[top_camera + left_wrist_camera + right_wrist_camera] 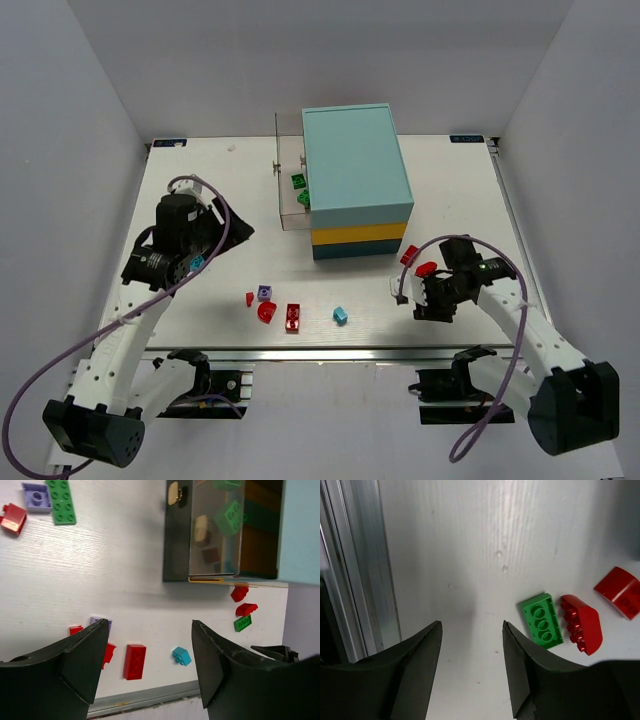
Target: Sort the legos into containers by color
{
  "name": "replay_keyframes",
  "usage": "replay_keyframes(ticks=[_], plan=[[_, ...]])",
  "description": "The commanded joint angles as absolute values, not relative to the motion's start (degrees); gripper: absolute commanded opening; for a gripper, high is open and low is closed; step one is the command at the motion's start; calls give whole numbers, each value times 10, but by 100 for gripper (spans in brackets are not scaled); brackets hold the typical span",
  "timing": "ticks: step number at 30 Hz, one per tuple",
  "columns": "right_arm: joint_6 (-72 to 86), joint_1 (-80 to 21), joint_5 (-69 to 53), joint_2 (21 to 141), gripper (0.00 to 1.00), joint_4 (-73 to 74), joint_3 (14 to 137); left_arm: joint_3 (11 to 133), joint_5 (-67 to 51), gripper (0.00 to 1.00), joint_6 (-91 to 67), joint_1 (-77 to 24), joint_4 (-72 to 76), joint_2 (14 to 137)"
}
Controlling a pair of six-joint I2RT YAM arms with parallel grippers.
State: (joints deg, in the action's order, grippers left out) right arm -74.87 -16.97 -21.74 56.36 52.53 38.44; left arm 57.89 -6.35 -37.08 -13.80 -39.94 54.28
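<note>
Hovering released and empty over the white counter (470, 555), the right hand (471, 645) has a small green studded plastic brick (542, 618) just beside it, centre-right of frame, long axis nearly upright; the left hand (150, 650), likewise released, is well apart.

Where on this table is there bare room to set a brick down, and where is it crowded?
Bare: the white table between the light teal cabinet and the right edge, and the far left corner beside the clear plastic drawer. Crowded: the front row of red, purple and light blue bricks, and the red bricks by the right hand.
</note>
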Motion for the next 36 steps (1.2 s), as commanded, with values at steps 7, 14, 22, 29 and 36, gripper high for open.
replay_keyframes(ticks=[7, 14, 22, 29, 36], plan=[[-1015, -96, -162, 679, 59, 545, 438, 532, -13, 79, -376, -137, -431, 462], [-1067, -66, -170, 754, 59, 525, 486, 492, -8, 80, -383, -137, -433, 433], [-1058, -65, -180, 826, 59, 486, 507, 472, -16, 80, -388, -137, -418, 434], [-1045, -65, -191, 869, 58, 483, 531, 472, -24, 80, -390, -137, -399, 456], [-1037, -68, -192, 893, 58, 457, 522, 475, -30, 80, -397, -137, -382, 479]])
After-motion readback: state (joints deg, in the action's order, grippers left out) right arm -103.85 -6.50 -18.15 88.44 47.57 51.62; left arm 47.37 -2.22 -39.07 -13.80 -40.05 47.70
